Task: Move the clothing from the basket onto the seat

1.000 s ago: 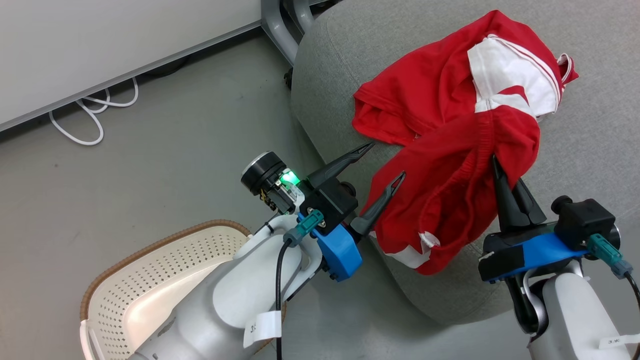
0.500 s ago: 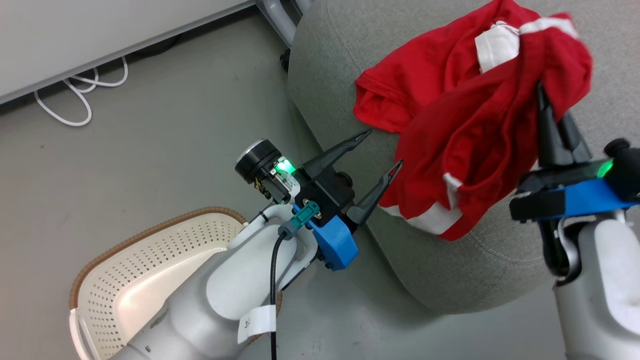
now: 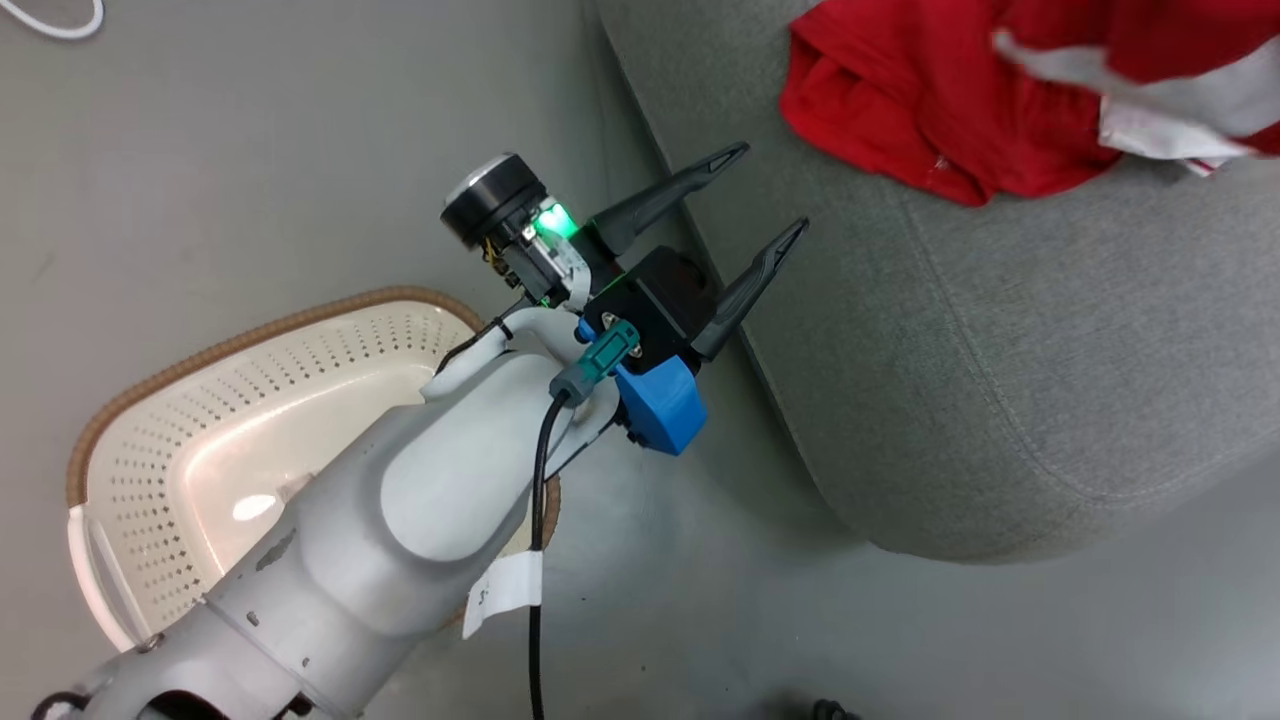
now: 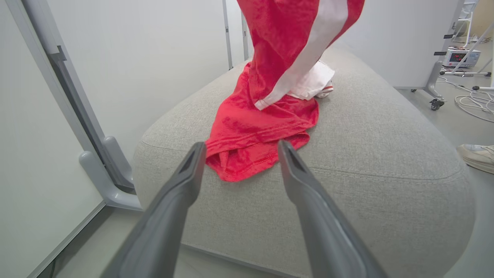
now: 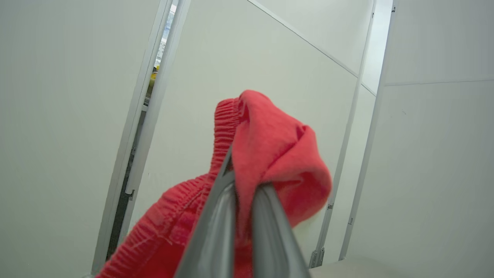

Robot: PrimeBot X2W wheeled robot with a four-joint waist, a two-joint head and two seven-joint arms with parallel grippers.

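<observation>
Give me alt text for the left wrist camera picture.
The left gripper, open and empty, points at red clothing lying on a light-grey seat, with one red-and-white piece hanging down from above. White wall panels stand behind; a shoe shows at the right edge.

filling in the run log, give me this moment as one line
left gripper: open, by seat edge | right gripper: shut on clothing, held up | basket: visible part empty | seat: clothing lying on it
</observation>
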